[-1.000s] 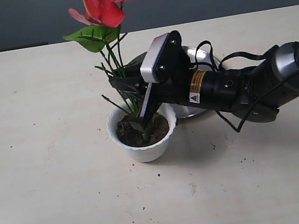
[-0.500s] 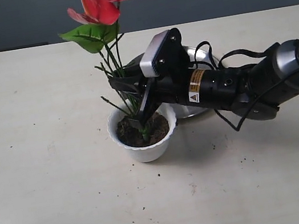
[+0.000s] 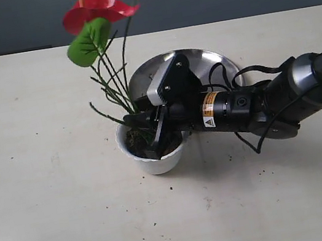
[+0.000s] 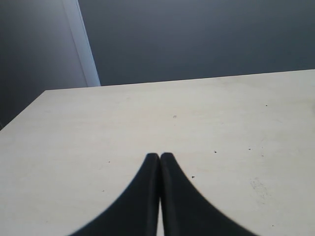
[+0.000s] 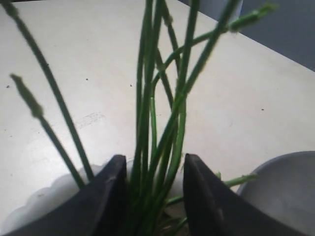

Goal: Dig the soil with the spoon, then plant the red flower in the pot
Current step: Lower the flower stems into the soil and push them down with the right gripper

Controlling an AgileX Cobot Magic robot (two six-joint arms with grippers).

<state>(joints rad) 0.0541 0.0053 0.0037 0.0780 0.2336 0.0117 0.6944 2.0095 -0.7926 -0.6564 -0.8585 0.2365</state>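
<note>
The red flower [image 3: 98, 10] stands in the white pot [image 3: 156, 162], leaning left, its stems [image 3: 118, 84] going down into the dark soil [image 3: 132, 140]. My right gripper [image 3: 151, 136] sits low at the pot's rim, open. In the right wrist view the stems [image 5: 157, 142] rise between the two spread fingers of the right gripper [image 5: 155, 164], close to one finger and clear of the other. The pot's scalloped rim [image 5: 34, 201] shows behind. My left gripper [image 4: 160, 156] is shut with nothing in it, above bare table. The spoon is out of view.
A round steel plate [image 3: 207, 62] lies just behind the pot, under the right arm; its edge [image 5: 285, 187] shows in the right wrist view. Crumbs of soil [image 3: 171, 187] are scattered on the table in front of the pot.
The right gripper's jaws have spread apart and let go of the stems. The gripper has dropped lower over the pot, and the flower has tipped to the left.
</note>
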